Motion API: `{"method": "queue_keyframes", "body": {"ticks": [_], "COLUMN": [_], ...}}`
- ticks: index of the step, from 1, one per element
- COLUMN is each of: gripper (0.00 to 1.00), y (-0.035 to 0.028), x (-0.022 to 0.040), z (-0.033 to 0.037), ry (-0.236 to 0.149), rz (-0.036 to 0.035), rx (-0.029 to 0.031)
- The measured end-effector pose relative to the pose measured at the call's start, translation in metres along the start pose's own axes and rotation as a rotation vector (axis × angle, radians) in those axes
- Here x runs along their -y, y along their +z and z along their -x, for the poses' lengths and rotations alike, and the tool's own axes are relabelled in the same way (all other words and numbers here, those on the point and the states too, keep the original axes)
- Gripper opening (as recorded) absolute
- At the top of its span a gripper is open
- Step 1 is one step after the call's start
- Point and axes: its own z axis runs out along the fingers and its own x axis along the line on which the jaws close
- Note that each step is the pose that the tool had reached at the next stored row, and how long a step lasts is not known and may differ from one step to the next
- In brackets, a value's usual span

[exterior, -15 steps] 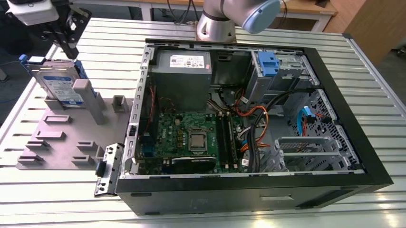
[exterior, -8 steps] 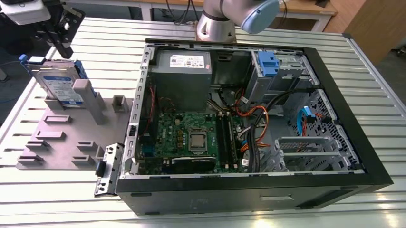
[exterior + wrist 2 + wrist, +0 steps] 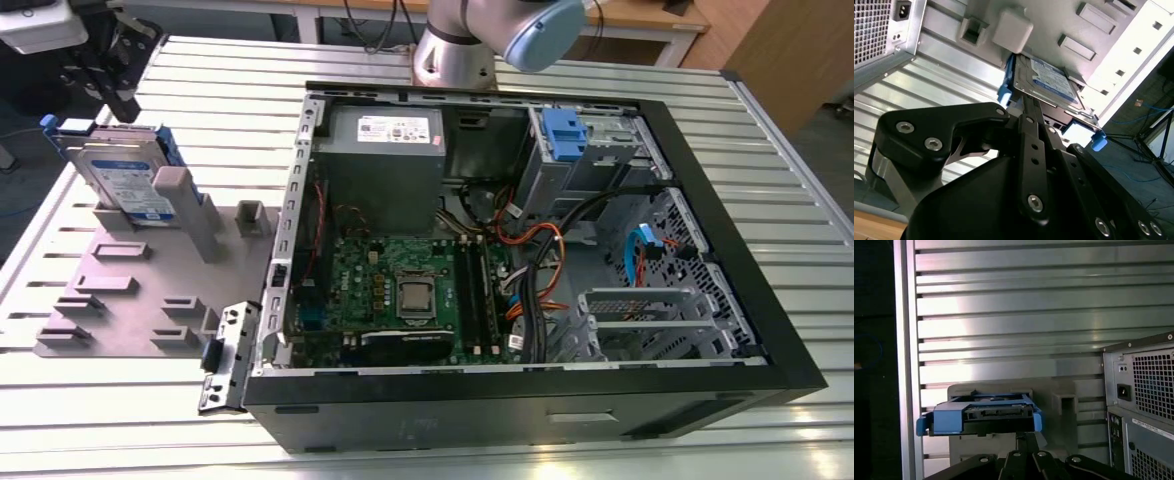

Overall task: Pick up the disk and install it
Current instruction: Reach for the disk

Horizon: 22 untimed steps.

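The disk [image 3: 123, 178] is a silver drive with a white-and-blue label and blue side rails. It stands on edge in a grey holder plate [image 3: 127, 300] at the exterior view's left, outside the computer case [image 3: 534, 250]. My black gripper [image 3: 118, 105] hangs right at the disk's top end. In the second wrist view the gripper [image 3: 1026, 107] reaches up to the near end of the disk [image 3: 1050, 80]. In the first wrist view the disk's blue-railed end [image 3: 981, 415] sits just beyond the gripper [image 3: 1026, 437].
The open case lies on a ribbed metal table [image 3: 200, 90], with a grey power-supply box [image 3: 384, 150], a motherboard [image 3: 400, 290], a blue-latched drive cage [image 3: 587, 150] and loose cables inside. Grey posts [image 3: 200, 215] rise from the holder plate beside the disk.
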Motion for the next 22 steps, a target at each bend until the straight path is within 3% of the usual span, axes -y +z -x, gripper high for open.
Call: {"method": "queue_keyframes", "body": {"ticks": [12, 21, 22], "gripper": [0.11, 0.11, 0.11], "y": [0.0110, 0.0134, 0.0136], "x": [0.0001, 0.0000, 0.0000], "z": [-0.0232, -0.0263, -0.0263], "ry": [0.000, 0.000, 0.000], "rz": [-0.0001, -0.0003, -0.0003], "rx": [-0.0001, -0.0003, -0.0029]}}
